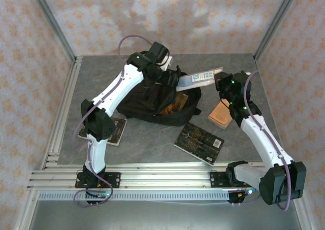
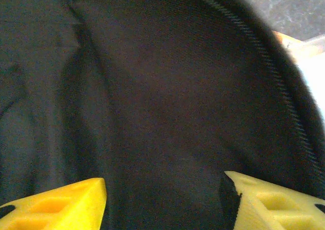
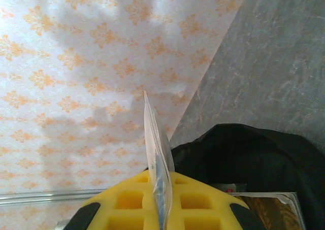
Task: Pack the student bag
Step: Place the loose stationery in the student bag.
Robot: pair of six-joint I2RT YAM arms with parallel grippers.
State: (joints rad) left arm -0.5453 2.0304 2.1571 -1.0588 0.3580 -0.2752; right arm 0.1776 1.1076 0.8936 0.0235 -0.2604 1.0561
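**On a grey tabletop [image 1: 147, 151] walled in orange-flowered paper [image 1: 177, 17], two arms work at a student bag**

The yellow left fingers [image 2: 61, 207] stand wide apart and hold nothing. The dark fabric of the student bag [image 1: 147, 110] fills the space between and beyond them, and a zipper line [image 2: 284, 88] curves down the bag's edge at the right of that wrist view. From above, the left arm [image 1: 119, 90] reaches across to the far side of the bag.

The right fingers [image 3: 127, 209], also yellow, are clamped on a thin clear plastic packet, which their wrist camera sees edge-on as a narrow blade rising between them. From above, the packet hangs in the air over the bag's far right edge, its free end pointing toward the opening.

The bag itself lies slumped and open at the middle of the tabletop. A brown-orange book [image 1: 175, 104] shows inside its mouth.

An orange book [image 1: 220, 114] lies flat just to the right of the bag, partly under the right arm [image 1: 259, 133]. A dark book [image 1: 199, 142] lies near the bag's front right corner, apart from it. Another dark book [image 1: 116, 131] lies to the bag's left, partly covered by the left arm.
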